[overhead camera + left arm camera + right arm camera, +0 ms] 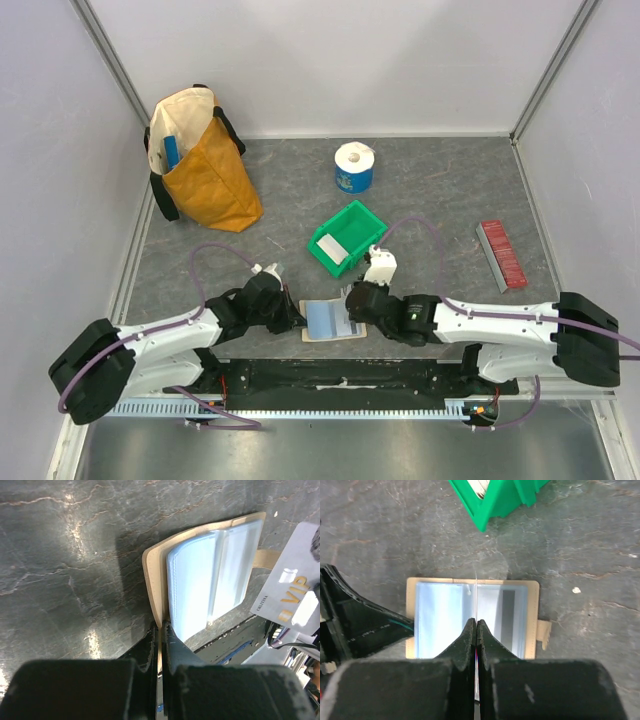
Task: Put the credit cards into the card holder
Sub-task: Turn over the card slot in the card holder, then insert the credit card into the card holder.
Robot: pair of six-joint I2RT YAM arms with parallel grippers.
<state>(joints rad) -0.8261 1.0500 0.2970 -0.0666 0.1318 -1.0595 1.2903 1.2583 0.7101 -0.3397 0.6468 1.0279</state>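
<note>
The card holder [333,320] lies open by the table's [440,200] front edge — long axis left-right, tab toward the right arm. The left gripper [161,630] pinches its tan cover's edge; the right gripper [476,625] clamps 1 card [292,597] edge-on above the pockets. The green bin [347,240] sits just beyond — open tabletop to its left.

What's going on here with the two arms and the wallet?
The left gripper pinches an edge of the open tan leather-like card holder, its clear pockets facing up. The right gripper holds a pale grey VIP-printed credit card edge-on over those pockets, not yet inserted.
</note>
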